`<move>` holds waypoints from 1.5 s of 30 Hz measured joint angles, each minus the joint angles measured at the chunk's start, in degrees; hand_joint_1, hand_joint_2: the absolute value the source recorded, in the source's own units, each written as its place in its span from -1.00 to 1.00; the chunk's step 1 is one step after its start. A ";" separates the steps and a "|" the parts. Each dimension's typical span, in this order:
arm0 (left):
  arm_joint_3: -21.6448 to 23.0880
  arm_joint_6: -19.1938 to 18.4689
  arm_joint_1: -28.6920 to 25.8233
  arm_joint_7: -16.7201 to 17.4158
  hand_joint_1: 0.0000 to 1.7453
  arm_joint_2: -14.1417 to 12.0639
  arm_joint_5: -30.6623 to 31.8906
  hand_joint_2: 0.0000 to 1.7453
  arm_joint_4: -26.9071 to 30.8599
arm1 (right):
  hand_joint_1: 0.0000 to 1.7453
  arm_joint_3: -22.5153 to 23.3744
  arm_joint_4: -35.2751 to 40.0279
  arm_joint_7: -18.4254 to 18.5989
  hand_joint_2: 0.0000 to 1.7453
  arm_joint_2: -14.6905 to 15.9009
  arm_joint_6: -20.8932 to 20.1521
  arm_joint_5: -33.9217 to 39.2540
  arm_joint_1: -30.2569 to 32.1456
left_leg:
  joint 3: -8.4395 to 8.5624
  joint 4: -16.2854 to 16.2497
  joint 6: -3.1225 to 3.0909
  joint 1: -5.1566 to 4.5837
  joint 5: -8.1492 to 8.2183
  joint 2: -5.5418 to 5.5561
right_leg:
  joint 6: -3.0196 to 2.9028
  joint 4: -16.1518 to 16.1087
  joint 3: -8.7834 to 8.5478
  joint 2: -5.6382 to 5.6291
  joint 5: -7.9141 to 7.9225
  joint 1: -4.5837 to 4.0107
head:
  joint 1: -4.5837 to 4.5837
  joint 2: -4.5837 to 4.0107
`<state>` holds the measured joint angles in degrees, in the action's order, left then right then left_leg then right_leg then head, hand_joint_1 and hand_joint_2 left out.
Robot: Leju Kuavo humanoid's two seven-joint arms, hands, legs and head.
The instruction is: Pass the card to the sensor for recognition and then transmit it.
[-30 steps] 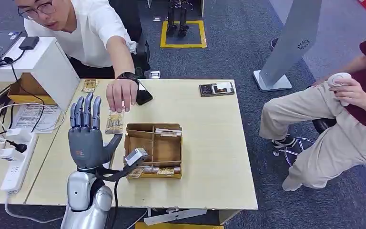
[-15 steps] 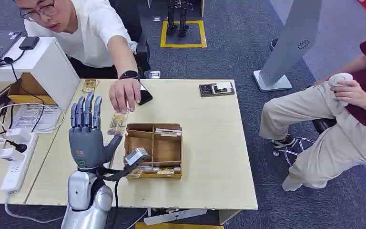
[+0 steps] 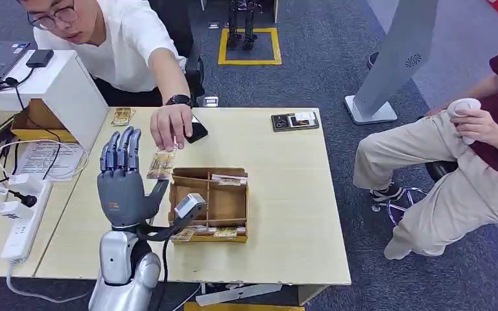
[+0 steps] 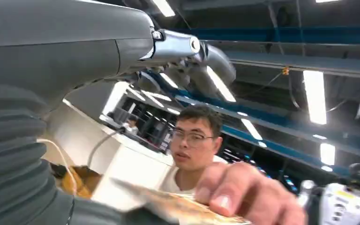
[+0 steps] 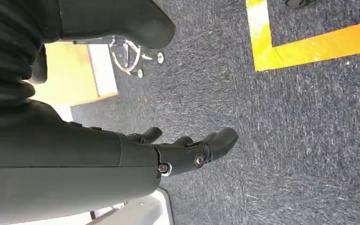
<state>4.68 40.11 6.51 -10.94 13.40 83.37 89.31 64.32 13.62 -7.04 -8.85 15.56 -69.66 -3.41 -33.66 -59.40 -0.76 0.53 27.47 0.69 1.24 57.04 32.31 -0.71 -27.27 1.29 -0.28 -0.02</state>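
Note:
My left hand (image 3: 124, 183) is raised above the table's left part, palm forward, fingers upward and partly closed and nothing in its grip. A person's hand (image 3: 170, 126) reaches over the table and holds a yellowish card (image 3: 160, 164) just beside my fingers, above my thumb. In the left wrist view the card (image 4: 183, 208) lies under the person's fingertips (image 4: 225, 197), close to my hand (image 4: 75, 61); I cannot tell whether it touches. My right hand (image 5: 187, 152) hangs over the carpet with loosely bent fingers, holding nothing.
A brown divided cardboard box (image 3: 211, 201) with cards stands mid-table, right of my left hand. A black phone (image 3: 196, 131) lies by the person's hand, a dark device (image 3: 294, 120) at the far edge. A white box (image 3: 65, 91) and power strip (image 3: 23, 220) are left. A seated person (image 3: 454, 162) is right.
The person's hand has brought the card slightly rightward. My left hand has shifted a little right and tilted; it has partly closed.

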 joint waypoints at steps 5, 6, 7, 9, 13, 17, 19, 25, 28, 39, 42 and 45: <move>-0.04 0.00 0.00 -7.34 1.00 0.79 -2.22 1.00 0.33 | -1.00 0.00 0.00 -0.02 1.00 0.00 0.05 0.07 0.00 | -0.02 0.00 0.00 -0.01 0.00 0.01 | 0.00 0.00 0.00 0.00 0.00 0.00 | 0.00 0.00; -0.07 0.00 0.01 -8.10 1.00 0.81 -2.35 1.00 0.33 | -1.00 0.00 0.00 -0.02 1.00 0.00 0.04 0.07 0.00 | -0.02 0.00 0.00 0.00 0.00 0.01 | 0.00 0.00 0.00 0.00 0.00 0.00 | 0.00 0.00; -0.09 0.00 0.00 -8.56 1.00 0.81 -2.61 1.00 0.33 | -1.00 0.00 0.00 -0.02 1.00 0.00 0.04 0.04 0.00 | -0.02 0.00 0.00 0.00 0.00 0.01 | 0.00 0.00 0.00 0.00 0.00 0.00 | 0.00 0.00; -0.22 0.00 0.00 -9.66 1.00 0.88 -3.09 1.00 0.33 | -1.00 0.00 0.00 -0.02 1.00 0.00 0.05 0.04 0.01 | -0.02 0.00 0.00 0.00 0.00 0.01 | 0.00 0.00 0.00 0.00 0.00 0.00 | 0.00 0.00; -1.22 0.00 -0.01 -12.37 1.00 1.01 -3.88 1.00 0.28 | -1.00 0.00 0.00 -0.11 1.00 0.00 0.04 0.04 0.00 | -0.01 0.00 0.00 0.00 0.00 0.01 | 0.00 0.00 0.01 0.00 0.00 0.00 | 0.00 0.00; -2.23 0.00 -0.01 -14.03 1.00 1.12 -4.12 1.00 0.22 | -1.00 0.00 0.00 -0.22 1.00 0.00 0.04 0.04 0.00 | 0.00 0.00 0.00 0.00 0.00 0.00 | 0.00 0.00 0.01 0.00 0.00 0.00 | 0.00 0.00; -2.62 0.00 -0.01 -14.94 1.00 1.20 -4.18 1.00 0.20 | -1.00 0.00 0.00 -0.24 1.00 0.00 0.02 0.04 -0.01 | 0.00 0.00 0.00 0.00 0.00 0.01 | 0.00 0.00 0.00 0.00 0.00 0.00 | 0.00 0.00; -3.65 0.00 -0.06 -15.86 1.00 1.27 -4.01 1.00 0.20 | -1.00 0.00 0.00 -0.22 1.00 0.00 0.04 0.02 -0.02 | 0.00 0.00 0.00 0.00 0.00 0.00 | 0.00 0.00 0.01 0.00 0.00 0.00 | 0.00 0.00; -3.94 0.00 -0.09 -16.01 1.00 1.31 -3.99 1.00 0.20 | -1.00 0.00 0.00 -0.18 1.00 0.00 0.04 0.02 -0.01 | 0.00 0.00 0.00 0.00 0.00 0.01 | 0.00 0.00 0.01 0.00 0.00 0.00 | 0.00 0.00; -5.20 0.00 -0.12 -15.47 1.00 1.33 -3.48 1.00 -0.48 | -1.00 0.00 0.00 -0.18 1.00 0.00 0.04 0.02 -0.01 | 0.00 0.00 0.00 0.00 0.00 0.00 | 0.00 0.00 0.01 0.00 0.00 0.00 | 0.00 0.00; -5.47 0.00 -0.09 -14.70 1.00 1.33 -3.09 1.00 -0.76 | -1.00 0.00 0.00 -0.18 1.00 0.00 0.04 0.02 -0.01 | 0.00 0.00 0.00 0.00 0.00 0.00 | 0.00 0.00 0.01 -0.01 0.00 0.00 | 0.02 0.00; -5.84 0.00 0.27 -10.94 1.00 1.22 -2.13 1.00 -1.27 | -1.00 0.00 0.00 -0.11 1.00 0.00 0.05 -0.18 -0.01 | -0.01 0.00 0.00 0.00 0.00 0.01 | 0.00 0.00 0.00 0.00 0.00 0.00 | 0.00 0.00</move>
<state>-1.16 40.11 6.78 -21.87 14.62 81.24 88.04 64.32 13.62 -7.15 -8.85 15.61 -69.83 -3.43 -33.66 -59.40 -0.76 0.54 27.47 0.70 1.24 57.04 32.31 -0.72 -27.27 1.29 -0.28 -0.02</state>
